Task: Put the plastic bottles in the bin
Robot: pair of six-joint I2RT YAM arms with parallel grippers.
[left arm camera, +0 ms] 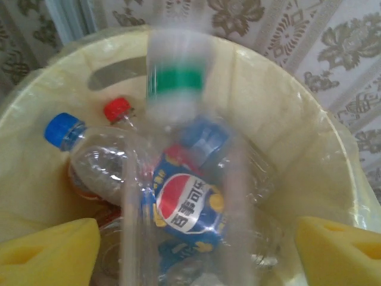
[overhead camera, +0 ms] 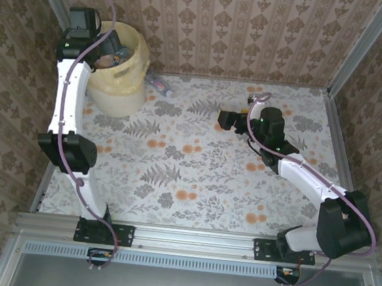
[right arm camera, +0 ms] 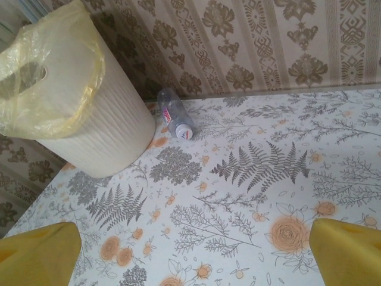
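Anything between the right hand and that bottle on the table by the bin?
Nothing visible. Bare patterned table lies between the open right hand and the bottle, which lies on its side beside the bin.

Brown damask wallpaper (overhead camera: 258, 27) around; fern-print tabletop (overhead camera: 194, 177) (orange blossoms).

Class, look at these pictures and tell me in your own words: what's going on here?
Two robot arms are clearing bottles into a bin. The left jaws stand open above the bin, and a blurred green-banded bottle between them looks to be dropping in, onto other bottles already inside. The right jaws are open and empty, over the table. One stray bottle lies on the table beside the bin.
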